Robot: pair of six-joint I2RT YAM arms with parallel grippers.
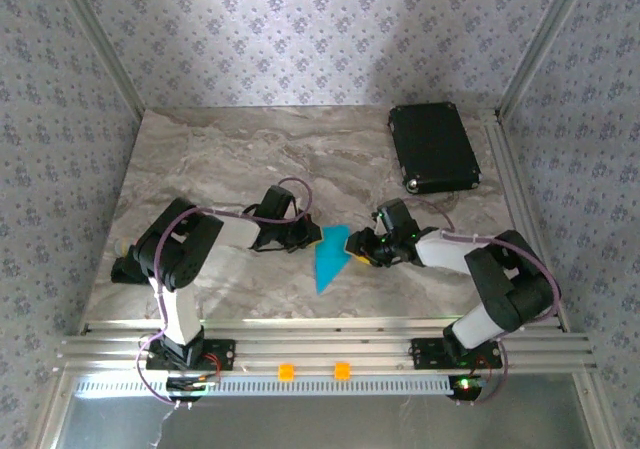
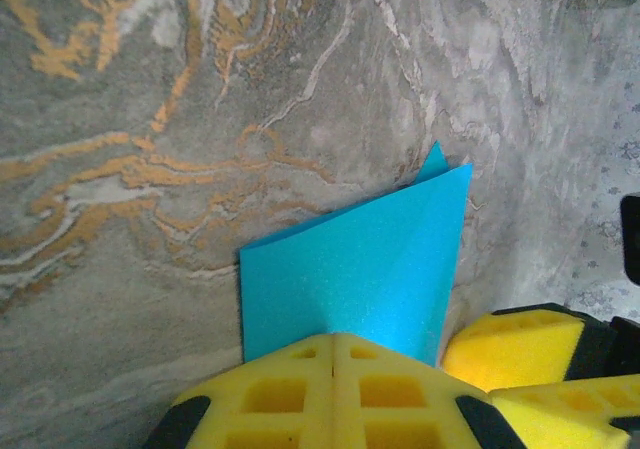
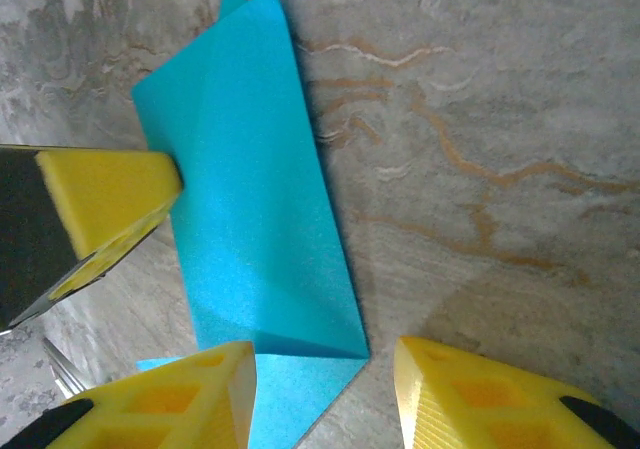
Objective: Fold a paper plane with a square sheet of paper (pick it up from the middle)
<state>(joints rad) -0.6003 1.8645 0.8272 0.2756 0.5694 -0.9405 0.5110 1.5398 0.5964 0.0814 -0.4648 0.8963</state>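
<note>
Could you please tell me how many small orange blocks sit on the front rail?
2. One orange block sits left of the rail's middle, the other just right of it; none seem hidden.

A grey marble-patterned table [image 1: 220, 159] is carrying three things. A black rectangular case [image 1: 433, 149] is lying flat near its far right corner. A folded cyan-blue paper [image 1: 328, 257], pointed at one end, is resting around the middle, slightly toward the near edge, well apart from the case.
</note>
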